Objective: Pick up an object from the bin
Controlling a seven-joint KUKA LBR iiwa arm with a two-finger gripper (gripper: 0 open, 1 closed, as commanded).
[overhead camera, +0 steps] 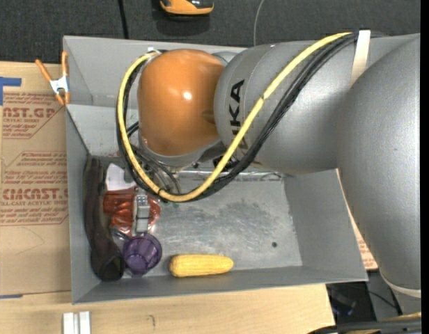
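A yellow corn cob [201, 264] lies on its side at six o'clock of the bin [249, 221] floor, lengthwise along the near wall and apart from the rest. At nine o'clock a long, dark purple aubergine [97, 221] runs along the left wall, its blunt end in the corner at seven o'clock. Against its three-o'clock side sit a crumpled, shiny red packet [120, 211], a small white thing [117, 176] at the packet's twelve o'clock, and a small purple cup [141, 253] at its six o'clock, round face to the camera, between the aubergine's end and the corn cob.
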